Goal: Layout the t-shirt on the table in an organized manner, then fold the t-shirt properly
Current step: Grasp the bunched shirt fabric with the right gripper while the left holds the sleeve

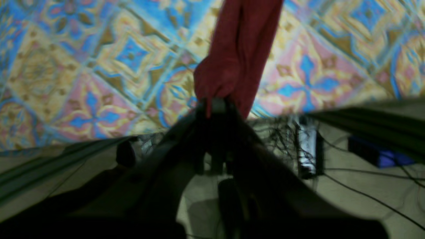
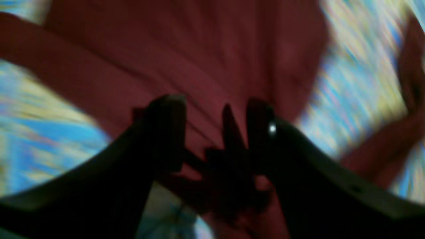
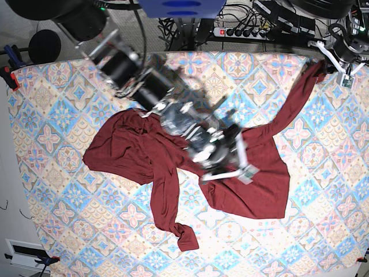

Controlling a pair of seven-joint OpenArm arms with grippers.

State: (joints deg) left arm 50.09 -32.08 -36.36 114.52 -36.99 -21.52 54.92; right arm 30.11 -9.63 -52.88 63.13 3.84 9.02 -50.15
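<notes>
One t-shirt (image 3: 173, 156) | one table (image 3: 52, 202) | two hands: left hand (image 3: 330, 62) gripping sleeve

1. White power strip (image 3: 247, 32) lay on the floor behind the far edge, plugs in it, black cables (image 3: 173, 26) tangled beside it.
2. Blue box (image 3: 181, 7) sat top centre.
3. Round black object (image 3: 44, 45) stood at top left.
4. White vent plate (image 3: 25, 251) lay at bottom left.
5. In the left wrist view, a blue object (image 1: 378, 153) lay on the floor, blurred.
</notes>
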